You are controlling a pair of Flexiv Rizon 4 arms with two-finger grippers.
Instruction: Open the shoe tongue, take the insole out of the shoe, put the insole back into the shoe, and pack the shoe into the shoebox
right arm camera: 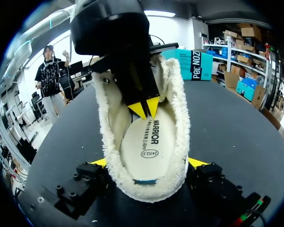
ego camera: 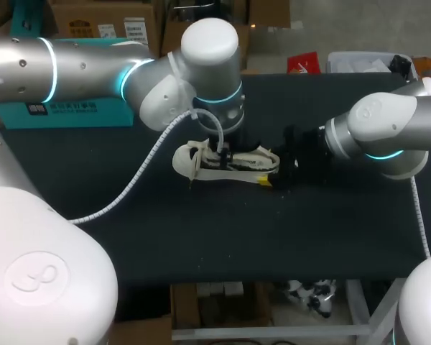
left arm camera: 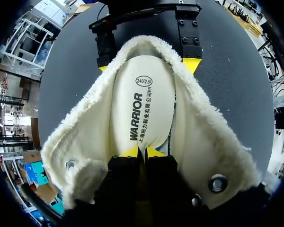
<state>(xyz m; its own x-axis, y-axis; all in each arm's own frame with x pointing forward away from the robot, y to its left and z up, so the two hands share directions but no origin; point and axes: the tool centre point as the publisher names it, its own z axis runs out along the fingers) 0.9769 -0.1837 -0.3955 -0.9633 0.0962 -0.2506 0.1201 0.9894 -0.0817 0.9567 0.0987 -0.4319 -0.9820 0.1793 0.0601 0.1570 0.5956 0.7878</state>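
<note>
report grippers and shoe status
Left gripper pinching insole inside shoe. Right gripper clamped on shoe heel, both sides. Insole not out yet. Teal shoebox far left, apart.

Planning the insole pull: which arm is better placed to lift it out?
Left. The left gripper sits inside the shoe, tips together on the insole; the right gripper clamps the shoe from both sides, steadying it.

Fleecy shoe (left arm camera: 199, 137), smooth matt insole (left arm camera: 142, 109)

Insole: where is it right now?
Left wrist view: the insole lies inside the fleece-lined shoe, mid-table. The left pincer is tipped down onto it, and the right pincer clamps the shoe's far end.
</note>
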